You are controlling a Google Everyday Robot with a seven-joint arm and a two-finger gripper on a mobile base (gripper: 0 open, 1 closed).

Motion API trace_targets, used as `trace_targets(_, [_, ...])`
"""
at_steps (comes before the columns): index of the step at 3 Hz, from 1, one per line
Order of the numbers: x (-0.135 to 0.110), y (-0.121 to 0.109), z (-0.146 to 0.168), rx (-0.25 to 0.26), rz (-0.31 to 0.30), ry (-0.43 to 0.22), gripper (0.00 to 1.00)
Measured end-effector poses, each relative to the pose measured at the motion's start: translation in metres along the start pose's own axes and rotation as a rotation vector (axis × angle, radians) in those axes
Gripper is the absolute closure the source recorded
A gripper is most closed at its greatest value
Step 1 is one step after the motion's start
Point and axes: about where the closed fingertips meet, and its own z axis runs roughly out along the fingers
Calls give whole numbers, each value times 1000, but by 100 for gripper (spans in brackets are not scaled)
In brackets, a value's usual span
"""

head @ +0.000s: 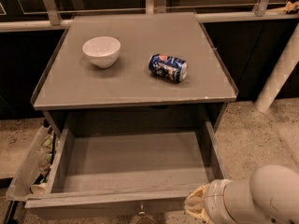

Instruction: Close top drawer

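Note:
The top drawer (131,164) of the grey cabinet is pulled far out, and its inside is empty. Its front panel (107,206) runs along the bottom edge of the view, with the small metal knob (141,213) at its centre. My white arm comes in from the lower right. The gripper (196,206) is at the right end of the drawer front, close to it or touching it. Its fingers are visible in front of the wrist.
A white bowl (101,51) and a blue soda can (168,67) lying on its side rest on the cabinet top (131,85). A clear bin with rubbish (32,169) stands at the drawer's left. A white post (280,73) stands at the right. The floor is speckled stone.

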Motion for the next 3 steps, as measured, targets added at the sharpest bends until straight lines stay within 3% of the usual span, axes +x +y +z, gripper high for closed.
trace_targets(2, [0,-5,3,2,1,-34,12])
trace_targets(3, [-2,-7,5,6,0,-45,14])
